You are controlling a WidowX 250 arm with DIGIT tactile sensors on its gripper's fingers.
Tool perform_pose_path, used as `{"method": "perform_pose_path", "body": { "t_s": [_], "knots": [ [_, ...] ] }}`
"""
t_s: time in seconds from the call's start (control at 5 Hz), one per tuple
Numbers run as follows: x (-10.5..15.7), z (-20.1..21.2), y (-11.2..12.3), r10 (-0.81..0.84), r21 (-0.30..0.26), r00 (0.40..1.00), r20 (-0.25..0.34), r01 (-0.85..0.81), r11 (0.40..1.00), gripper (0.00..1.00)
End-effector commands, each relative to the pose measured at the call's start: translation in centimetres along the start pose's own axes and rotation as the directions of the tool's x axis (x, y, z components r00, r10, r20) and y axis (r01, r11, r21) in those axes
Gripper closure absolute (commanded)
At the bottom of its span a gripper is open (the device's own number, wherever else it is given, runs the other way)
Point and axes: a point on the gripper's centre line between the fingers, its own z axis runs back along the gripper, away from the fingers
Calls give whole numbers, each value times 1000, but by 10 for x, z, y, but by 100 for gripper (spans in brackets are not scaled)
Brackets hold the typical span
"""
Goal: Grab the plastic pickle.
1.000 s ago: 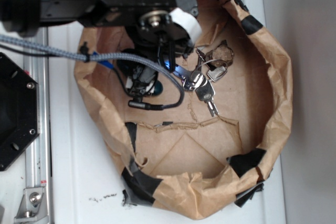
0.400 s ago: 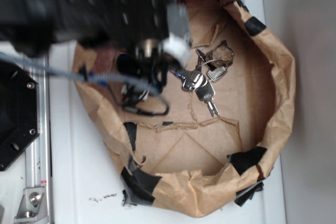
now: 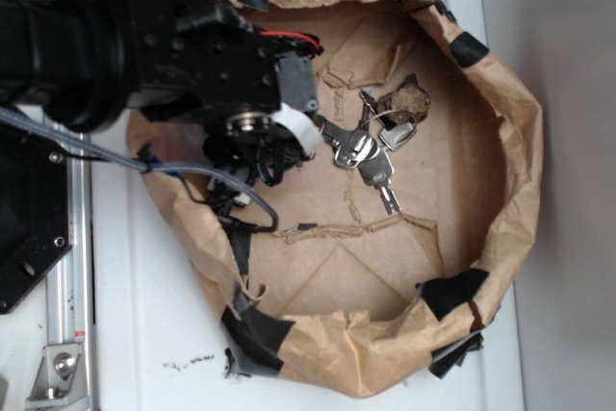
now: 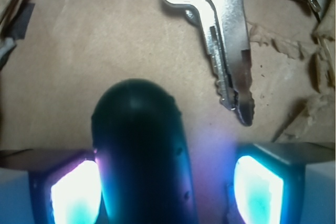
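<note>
The plastic pickle [image 4: 139, 145], dark teal and glossy, lies on brown paper between my gripper's two lit pads in the wrist view. It touches the left pad [image 4: 76, 192], and a gap separates it from the right pad [image 4: 260, 190]. My gripper [image 4: 168, 184] is open around it. In the exterior view the gripper [image 3: 265, 156] is low at the left inside a rolled-down paper bag [image 3: 510, 141], and the arm hides the pickle there.
A silver bunch of keys [image 3: 371, 151] lies just right of the gripper; one key [image 4: 226, 40] shows ahead of the pickle. The bag's crumpled walls carry black tape patches [image 3: 452, 294]. A black mount plate [image 3: 24, 228] sits at the left.
The arm and gripper have moved left, away from the keys. The teal pickle, mostly hidden a second ago, is still hidden under the gripper in the exterior view.
</note>
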Motion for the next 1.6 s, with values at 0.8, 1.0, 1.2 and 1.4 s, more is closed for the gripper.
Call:
{"method": "perform_pose_path", "body": {
  "t_s": [0.8,1.0,1.2,1.4],
  "knots": [
    [30,80,-1,143,4,982,122,-144,990,100],
    [55,113,-13,243,-1,961,132,-245,969,100],
    [76,120,-19,406,-127,911,71,-396,910,100],
    [79,117,-17,465,-145,883,62,-453,880,100]
  ]
}}
